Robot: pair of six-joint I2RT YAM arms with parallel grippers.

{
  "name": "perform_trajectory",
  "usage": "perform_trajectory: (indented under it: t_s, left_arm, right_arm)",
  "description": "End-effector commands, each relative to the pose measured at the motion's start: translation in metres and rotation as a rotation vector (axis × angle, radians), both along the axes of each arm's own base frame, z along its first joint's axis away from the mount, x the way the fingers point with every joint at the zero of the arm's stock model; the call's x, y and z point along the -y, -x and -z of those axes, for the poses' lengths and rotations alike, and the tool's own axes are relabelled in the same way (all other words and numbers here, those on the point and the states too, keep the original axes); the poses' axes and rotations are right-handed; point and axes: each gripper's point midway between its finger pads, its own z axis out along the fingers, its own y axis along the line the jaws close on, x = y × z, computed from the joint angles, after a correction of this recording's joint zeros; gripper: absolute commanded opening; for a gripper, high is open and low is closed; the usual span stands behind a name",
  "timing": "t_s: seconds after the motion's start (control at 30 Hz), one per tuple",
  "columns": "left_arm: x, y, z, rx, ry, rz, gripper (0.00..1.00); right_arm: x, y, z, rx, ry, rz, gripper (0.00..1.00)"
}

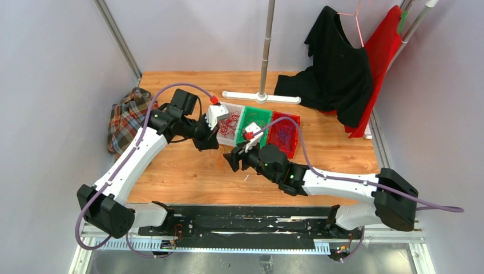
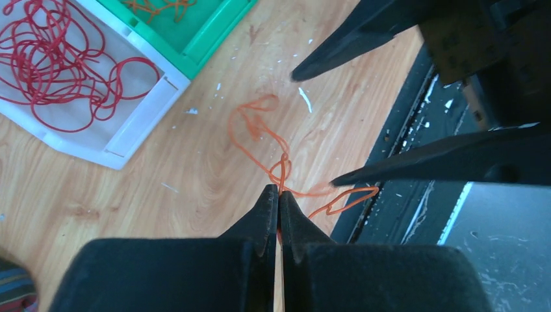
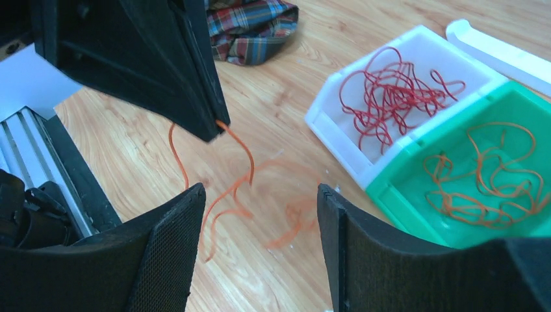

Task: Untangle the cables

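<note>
A thin orange cable (image 2: 258,133) hangs in loose loops above the wooden table, one strand rising to my left gripper (image 2: 278,190), which is shut on it. In the right wrist view the same orange cable (image 3: 242,170) hangs from the left gripper's tip (image 3: 214,133). My right gripper (image 3: 260,190) stands open just above the cable's loops, nothing between its fingers (image 3: 170,247). Tangled red cables (image 3: 390,91) fill a white bin (image 3: 338,146). More orange cables (image 3: 487,175) lie in the green bin (image 3: 403,203). From above, the left gripper (image 1: 212,146) and right gripper (image 1: 230,158) nearly meet.
A red bin (image 1: 283,134) stands to the right of the green one. A plaid cloth (image 1: 126,117) lies at the left edge. Behind the bins are a white stand base (image 1: 261,97) and a black garment (image 1: 337,68). The black rail (image 1: 245,220) runs along the near edge.
</note>
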Motion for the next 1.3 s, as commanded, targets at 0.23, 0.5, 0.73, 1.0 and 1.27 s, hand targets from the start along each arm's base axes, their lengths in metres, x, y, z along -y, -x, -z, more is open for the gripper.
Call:
perform_trajectory:
  t_s: [0.23,0.5,0.73,1.0,1.27]
  left_arm:
    - [0.002,0.036,-0.039,0.003,0.084,0.077,0.01]
    - [0.010,0.048,-0.068,0.066,0.159,0.161,0.01]
    - [0.015,0.056,-0.109,0.154,0.238,0.214,0.01]
    - [0.016,0.070,-0.156,0.250,0.313,0.256,0.00]
    - [0.013,0.075,-0.211,0.398,0.365,0.256,0.00]
  right_arm:
    - [-0.045,-0.006,-0.033,0.092,-0.118,-0.042,0.61]
    - [-0.066,0.000,-0.023,0.042,-0.137,-0.108,0.52]
    - [-0.061,0.003,-0.003,0.001,-0.118,-0.103,0.36]
    - [-0.042,0.008,0.033,-0.067,-0.079,-0.067,0.14]
    - [-0.011,0.013,0.071,-0.125,-0.045,-0.001,0.09]
